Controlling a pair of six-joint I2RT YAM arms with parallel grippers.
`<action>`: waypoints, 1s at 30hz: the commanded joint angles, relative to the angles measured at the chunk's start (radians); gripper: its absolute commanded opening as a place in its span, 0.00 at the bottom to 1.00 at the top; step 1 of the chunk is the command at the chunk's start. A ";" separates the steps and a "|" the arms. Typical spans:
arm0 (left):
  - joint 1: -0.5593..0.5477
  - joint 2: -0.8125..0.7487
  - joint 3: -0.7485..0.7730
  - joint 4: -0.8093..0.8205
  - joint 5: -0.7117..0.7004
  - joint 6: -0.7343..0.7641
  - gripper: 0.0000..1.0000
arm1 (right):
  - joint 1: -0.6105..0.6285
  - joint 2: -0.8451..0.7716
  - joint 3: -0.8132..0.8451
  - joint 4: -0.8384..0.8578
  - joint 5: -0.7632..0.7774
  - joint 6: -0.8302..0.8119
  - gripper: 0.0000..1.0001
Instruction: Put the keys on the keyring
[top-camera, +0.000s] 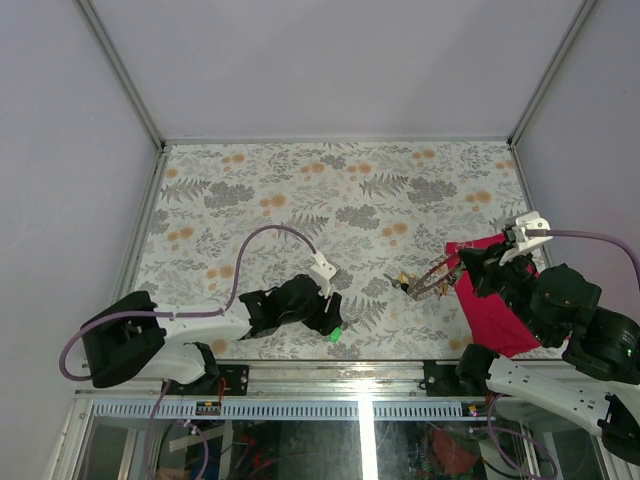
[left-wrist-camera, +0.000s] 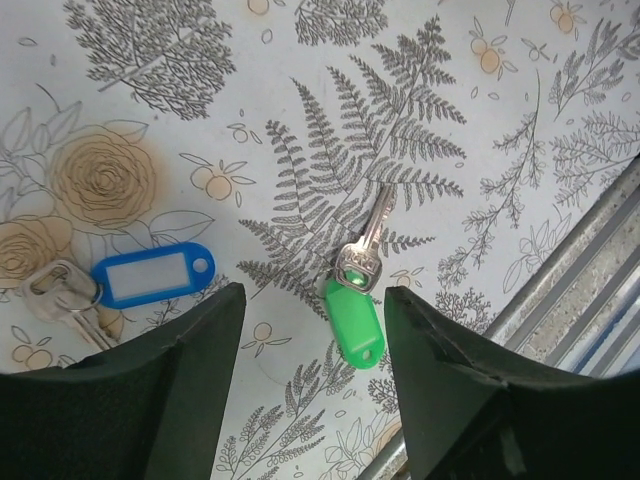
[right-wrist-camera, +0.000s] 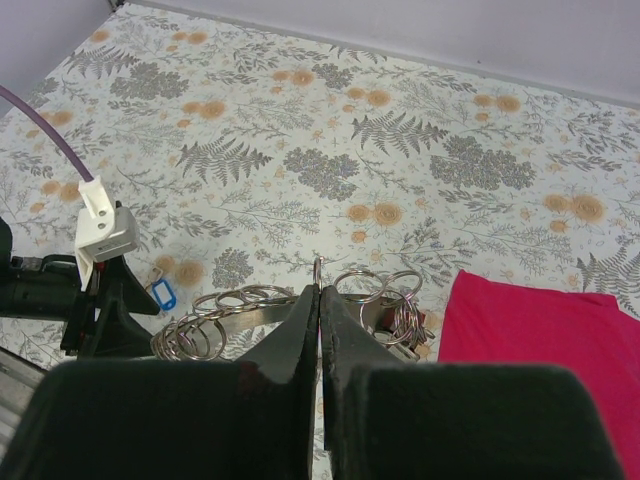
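A silver key with a green plastic tag (left-wrist-camera: 356, 318) lies flat on the floral table, between the fingers of my left gripper (left-wrist-camera: 312, 300) and nearer the right one. That gripper is open and low over the table, holding nothing. The green tag (top-camera: 336, 335) shows just beyond my left gripper (top-camera: 328, 318) in the top view. A blue-tagged key (left-wrist-camera: 150, 275) lies to the left, outside the fingers. My right gripper (right-wrist-camera: 319, 292) is shut on a thin silvery keyring (right-wrist-camera: 318, 266), from which a bunch of further rings (right-wrist-camera: 225, 310) hangs above the table (top-camera: 422, 284).
A crimson cloth (top-camera: 495, 305) lies under my right arm at the table's right side. The metal rail of the front edge (left-wrist-camera: 590, 270) runs close to the green key. My left arm's wrist camera (right-wrist-camera: 105, 230) is in the right wrist view.
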 joint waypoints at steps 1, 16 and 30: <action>0.015 0.029 0.007 0.046 0.090 0.018 0.59 | 0.003 0.018 0.007 0.094 -0.011 0.011 0.00; 0.104 0.118 -0.027 0.185 0.274 0.000 0.58 | 0.003 0.035 0.013 0.097 -0.026 0.009 0.00; 0.120 0.198 -0.044 0.258 0.369 0.004 0.51 | 0.003 0.037 0.026 0.091 -0.026 0.007 0.00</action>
